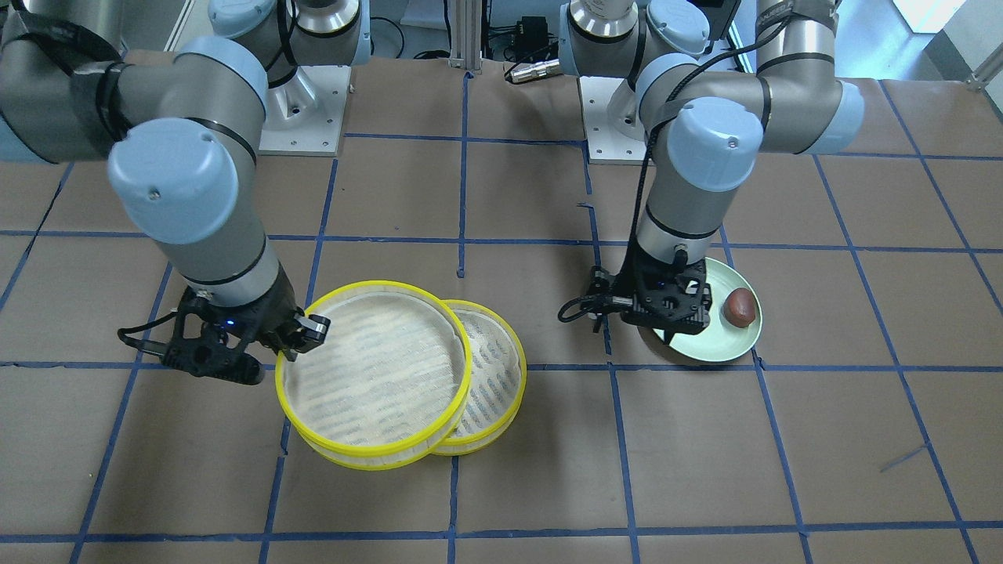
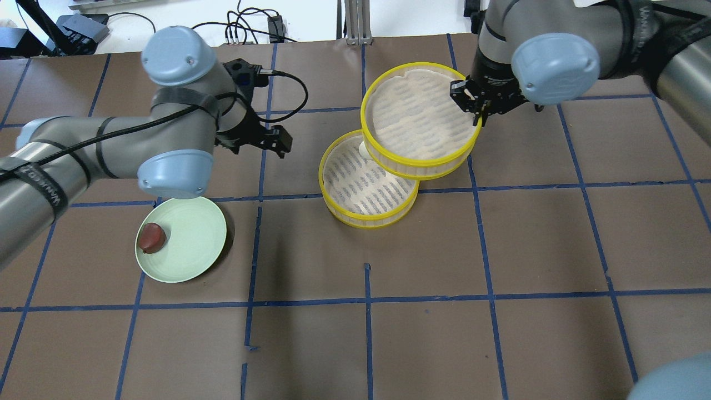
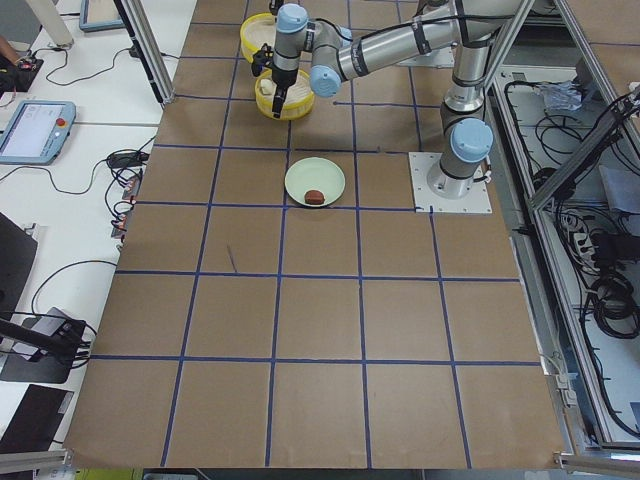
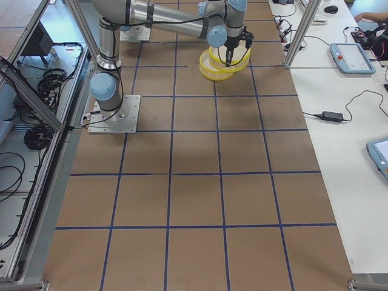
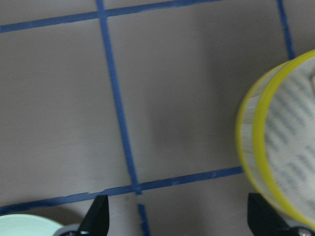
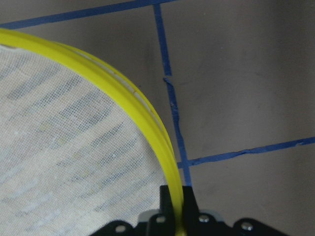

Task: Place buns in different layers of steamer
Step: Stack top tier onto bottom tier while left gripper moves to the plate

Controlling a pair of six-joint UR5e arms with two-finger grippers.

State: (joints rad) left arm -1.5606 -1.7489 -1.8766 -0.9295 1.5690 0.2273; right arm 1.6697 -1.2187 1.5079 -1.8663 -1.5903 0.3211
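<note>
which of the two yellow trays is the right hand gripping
The upper tray, sitting offset over the other one: the right hand pinches its rim. The lower tray rests ungripped on the table, holding the white bun.

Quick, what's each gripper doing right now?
Left gripper: open, holding nothing.
Right gripper: shut on the rim of the upper yellow-rimmed round mesh steamer tray.

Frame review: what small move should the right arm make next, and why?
Probably slide the upper tray squarely over the lower tray and lower it: the right gripper clamps its rim, it sits offset, and the white bun already lies below.
</note>
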